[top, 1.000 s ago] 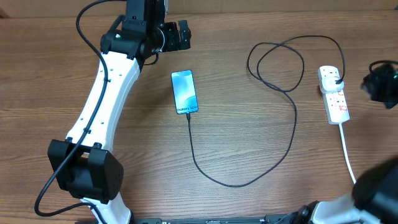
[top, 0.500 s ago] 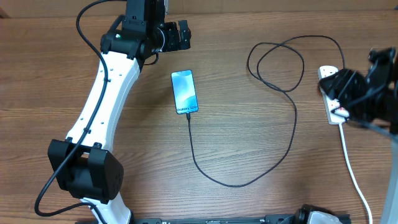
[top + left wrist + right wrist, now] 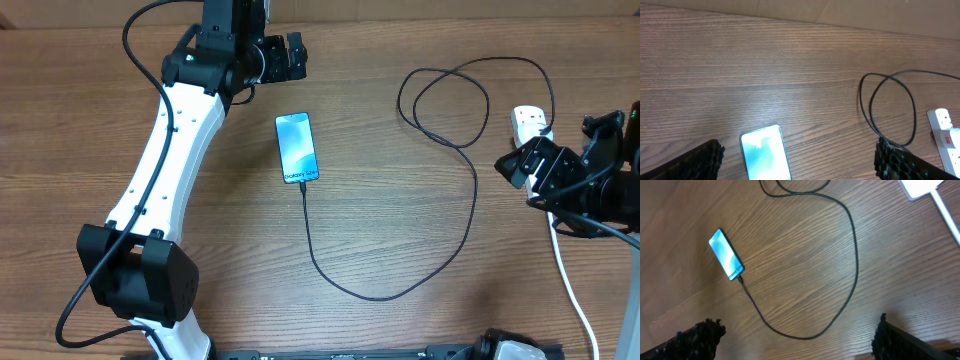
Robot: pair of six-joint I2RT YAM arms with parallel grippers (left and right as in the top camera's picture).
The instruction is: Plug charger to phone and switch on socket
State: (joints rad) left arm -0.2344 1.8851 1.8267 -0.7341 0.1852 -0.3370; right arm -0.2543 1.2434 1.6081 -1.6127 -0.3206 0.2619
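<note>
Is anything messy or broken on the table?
Nothing looks broken or spilled. The only untidy thing is the charger, which sprawls in big loose loops across the wood between the phone and the socket. The phone lies flat, turned slightly crooked.

The white left arm has black joints and end effector.

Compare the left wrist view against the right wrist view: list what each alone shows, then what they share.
Left wrist only: the charger lying in a full crossed loop.
Right wrist only: its connector at the bottom edge of the phone, the cable's long sweep across the wood, and the white cord leaving the socket.
Both: phone, charger and socket.
</note>
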